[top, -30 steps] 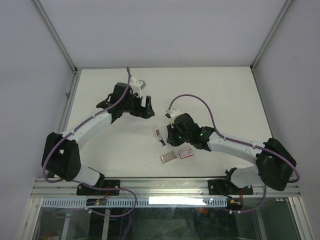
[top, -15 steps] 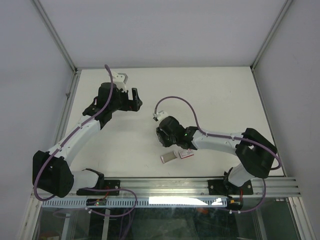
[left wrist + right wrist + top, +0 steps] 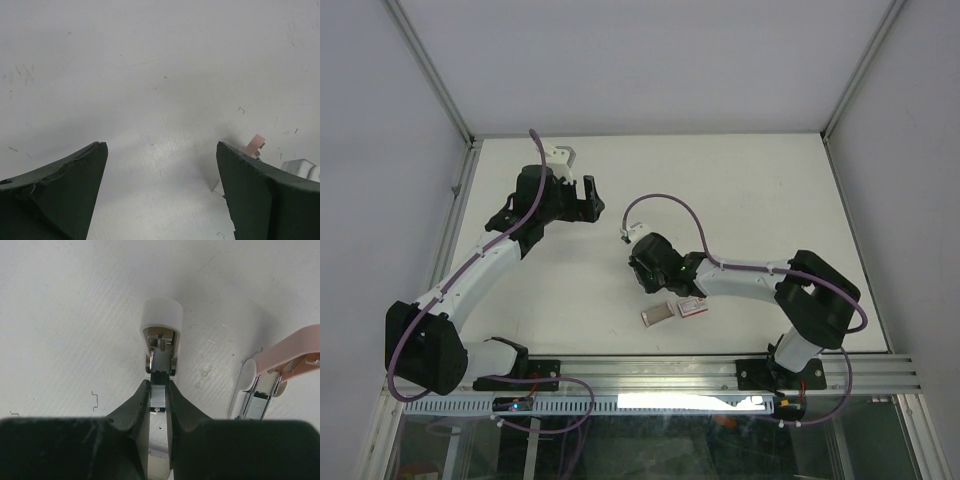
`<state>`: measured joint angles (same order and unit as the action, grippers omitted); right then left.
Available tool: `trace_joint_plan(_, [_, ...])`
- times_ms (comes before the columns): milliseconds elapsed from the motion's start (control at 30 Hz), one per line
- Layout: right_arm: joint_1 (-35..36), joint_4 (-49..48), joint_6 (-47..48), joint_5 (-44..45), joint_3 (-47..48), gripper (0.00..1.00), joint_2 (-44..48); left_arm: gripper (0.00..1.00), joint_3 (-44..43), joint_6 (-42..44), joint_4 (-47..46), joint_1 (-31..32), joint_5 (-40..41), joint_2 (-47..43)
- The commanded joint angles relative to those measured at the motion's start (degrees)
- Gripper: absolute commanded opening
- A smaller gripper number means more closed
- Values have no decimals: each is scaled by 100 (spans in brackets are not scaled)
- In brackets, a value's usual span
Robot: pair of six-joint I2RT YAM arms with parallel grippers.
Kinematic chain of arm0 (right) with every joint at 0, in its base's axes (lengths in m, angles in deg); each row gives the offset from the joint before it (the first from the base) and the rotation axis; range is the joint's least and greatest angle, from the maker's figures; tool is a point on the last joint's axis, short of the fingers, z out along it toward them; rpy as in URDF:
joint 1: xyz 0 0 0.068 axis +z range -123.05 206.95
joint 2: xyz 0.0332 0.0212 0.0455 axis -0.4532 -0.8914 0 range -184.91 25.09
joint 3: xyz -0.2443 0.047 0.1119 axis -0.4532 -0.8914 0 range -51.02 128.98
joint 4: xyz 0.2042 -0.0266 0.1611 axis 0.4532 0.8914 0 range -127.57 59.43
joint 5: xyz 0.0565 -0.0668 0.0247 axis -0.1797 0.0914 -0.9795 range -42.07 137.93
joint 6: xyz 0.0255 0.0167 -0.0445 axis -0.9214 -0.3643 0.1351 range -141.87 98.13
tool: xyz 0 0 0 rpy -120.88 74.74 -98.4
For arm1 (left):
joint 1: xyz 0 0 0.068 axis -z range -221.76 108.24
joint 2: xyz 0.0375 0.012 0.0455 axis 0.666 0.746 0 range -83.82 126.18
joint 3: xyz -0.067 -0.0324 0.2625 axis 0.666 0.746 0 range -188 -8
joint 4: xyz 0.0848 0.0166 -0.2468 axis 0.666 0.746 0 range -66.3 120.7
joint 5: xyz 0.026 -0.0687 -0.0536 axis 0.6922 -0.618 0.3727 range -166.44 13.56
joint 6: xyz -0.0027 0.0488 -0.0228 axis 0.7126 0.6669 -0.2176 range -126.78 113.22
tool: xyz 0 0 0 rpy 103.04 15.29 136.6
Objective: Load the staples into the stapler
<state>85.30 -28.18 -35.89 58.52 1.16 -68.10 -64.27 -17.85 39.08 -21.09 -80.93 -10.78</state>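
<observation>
Right wrist view: your right jaws [image 3: 158, 388] are clenched on the staples [image 3: 158, 398], the strip lying lengthwise, aimed straight into the stapler [image 3: 161, 325] channel just ahead. Your left jaws [image 3: 161, 145] hang released, well apart.

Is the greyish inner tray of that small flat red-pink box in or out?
Out: the greyish tray lies beside the red-pink box, not inside it.

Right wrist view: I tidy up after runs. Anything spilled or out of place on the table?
Yes: a loose bent staple lies on the table left of the right gripper, a second one farther left. Both are strays, apart from the strip of staples the gripper holds.
</observation>
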Motion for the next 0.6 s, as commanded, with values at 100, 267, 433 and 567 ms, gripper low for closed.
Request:
trace_joint_plan(100, [33,-286,113,180,258,16,-41,93,-3,53,-208,34,94,-205])
trace_joint_plan(267, [28,-297,88,163,265,16,-118,94,-7,57,-208,34,102,-226])
trace_joint_plan(433, [29,-288,45,154,243,16,-165,94,-1,63,-206,34,123,-237])
trace_joint_plan(567, [28,-255,14,173,244,20,-169,94,-2,75,-205,37,131,-250])
